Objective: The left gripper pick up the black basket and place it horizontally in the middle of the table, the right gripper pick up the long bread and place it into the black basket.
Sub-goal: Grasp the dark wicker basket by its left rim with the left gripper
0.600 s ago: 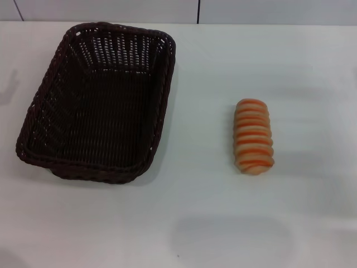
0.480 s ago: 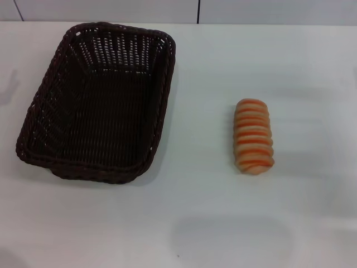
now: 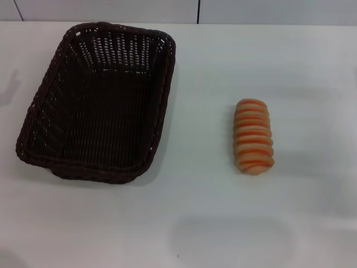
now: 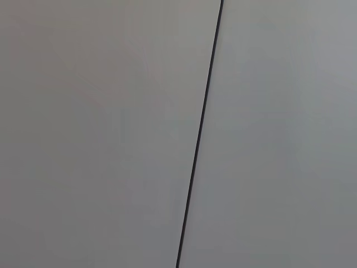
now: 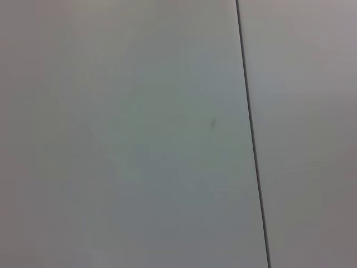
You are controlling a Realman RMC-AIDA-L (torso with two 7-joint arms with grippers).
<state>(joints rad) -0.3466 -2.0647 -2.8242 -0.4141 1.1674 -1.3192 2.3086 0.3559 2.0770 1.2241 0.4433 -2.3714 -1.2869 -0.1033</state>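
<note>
Wicker in a dark brown-black weave forms the one black basket [image 3: 97, 103], a large rectangular tray with sloped sides and rounded corners, standing on the left half of the white bench [image 3: 212, 223]. Its long axis runs from near to far, slightly slanted, with the far end close to the bench's far edge. Light shows through the open weave of its far wall, and nothing lies inside it.

One long bread [image 3: 253, 135] lies on the right half of the bench, well apart from the basket. It is a small oblong loaf with rounded ends, tan with orange crosswise stripes along raised ridges, and it also points from near to far.

Only the head view shows the basket, the bread and the bench. The left wrist view shows a plain grey panel [image 4: 100, 134] split by one thin dark seam [image 4: 199, 134]; the right wrist view shows a similar pale panel [image 5: 122, 139] with one dark seam [image 5: 252, 134] and a tiny dark speck.

Neither the left end effector nor the right end effector appears in any of the three views, so whether each is wide, narrow or holding anything cannot be told.
</note>
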